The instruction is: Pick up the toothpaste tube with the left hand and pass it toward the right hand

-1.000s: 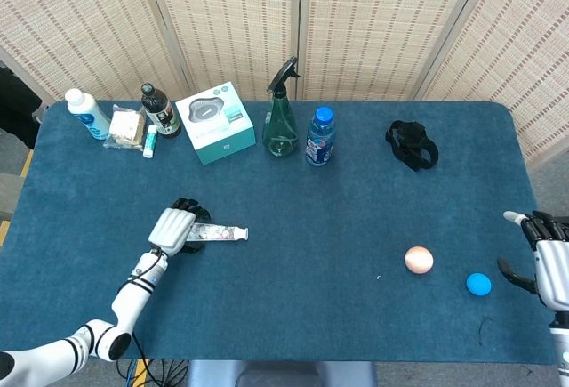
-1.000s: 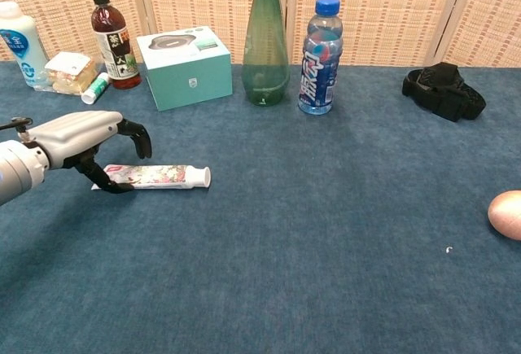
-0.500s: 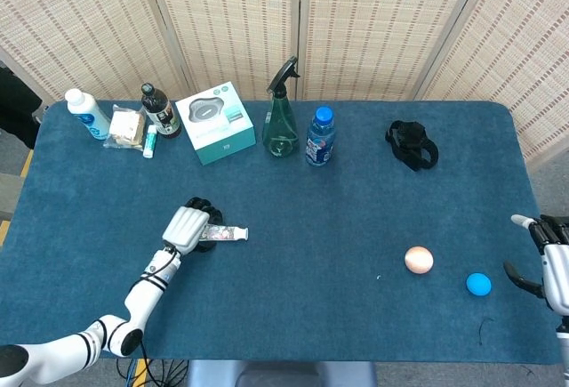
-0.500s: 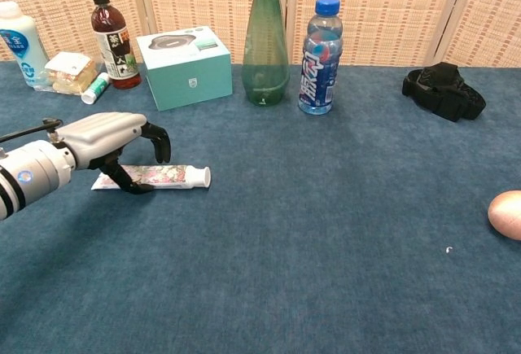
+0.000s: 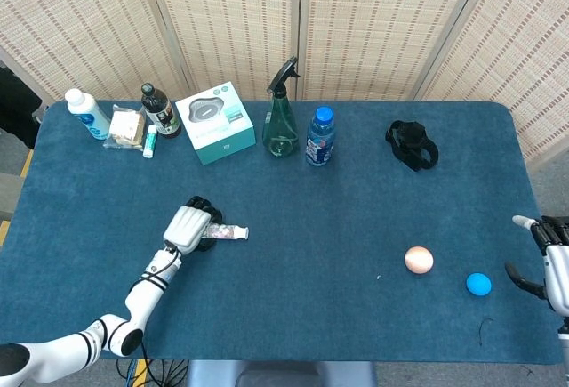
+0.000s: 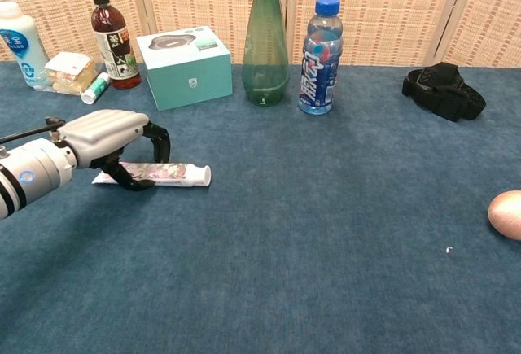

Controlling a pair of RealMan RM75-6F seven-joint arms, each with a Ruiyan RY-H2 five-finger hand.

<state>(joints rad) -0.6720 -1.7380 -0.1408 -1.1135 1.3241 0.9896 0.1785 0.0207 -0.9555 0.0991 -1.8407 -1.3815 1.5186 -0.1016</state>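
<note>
The toothpaste tube [image 5: 228, 233] [image 6: 176, 175] lies flat on the blue table, white cap pointing right. My left hand [image 5: 188, 226] [image 6: 109, 131] arches over the tube's tail end, with the dark fingers [image 6: 160, 144] curving down behind it and the thumb in front near the cloth. The tube still rests on the table, and a gap shows between the fingers and the thumb. My right hand [image 5: 554, 262] is at the table's right edge in the head view only, fingers spread and empty.
Along the back stand a white bottle [image 5: 87, 113], a dark bottle [image 5: 160, 111], a teal box [image 5: 214, 122], a green spray bottle [image 5: 280, 124] and a water bottle [image 5: 320, 137]. A black strap [image 5: 412, 144] lies back right. A tan ball [image 5: 419, 260] and a blue ball [image 5: 478, 284] sit near my right hand.
My left hand slid right along the tube and settled over its tail, then barely moved. My right hand drifted slightly toward the right edge.
</note>
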